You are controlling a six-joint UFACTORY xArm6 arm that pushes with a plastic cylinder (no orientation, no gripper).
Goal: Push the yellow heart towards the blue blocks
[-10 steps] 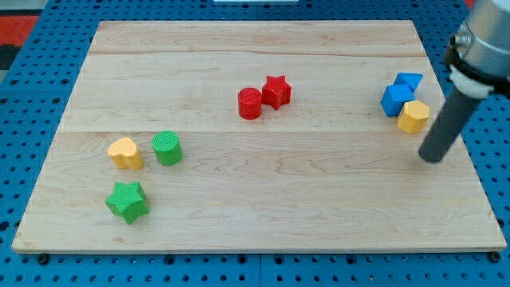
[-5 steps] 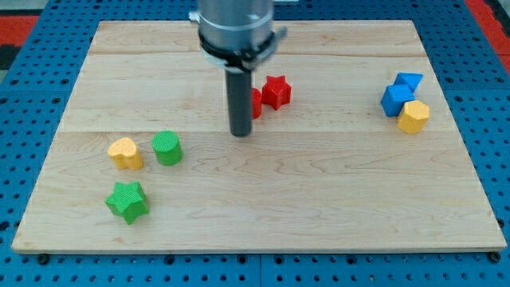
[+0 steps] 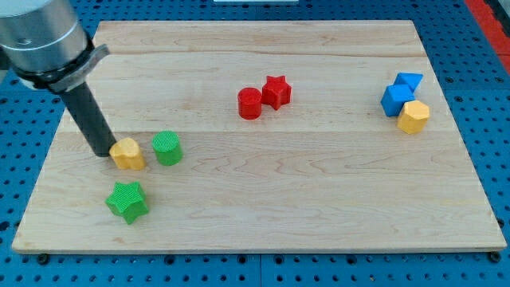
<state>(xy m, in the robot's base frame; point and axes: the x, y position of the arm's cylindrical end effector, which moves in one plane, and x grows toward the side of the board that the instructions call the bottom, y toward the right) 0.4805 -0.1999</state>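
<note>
The yellow heart (image 3: 127,154) lies at the board's left, with a green cylinder (image 3: 166,148) just to its right. My tip (image 3: 101,151) stands at the heart's left edge, touching or nearly touching it. Two blue blocks (image 3: 397,99) (image 3: 409,81) sit together at the view's far right, far from the heart. A yellow hexagonal block (image 3: 413,116) rests against their lower right.
A green star (image 3: 127,201) lies below the heart. A red cylinder (image 3: 249,103) and a red star (image 3: 276,91) sit together at the board's middle top, between the heart and the blue blocks. The wooden board (image 3: 263,207) rests on a blue pegboard.
My rod swept from the right side by the blue blocks, past the red blocks, to the heart's left side. No block has visibly moved.
</note>
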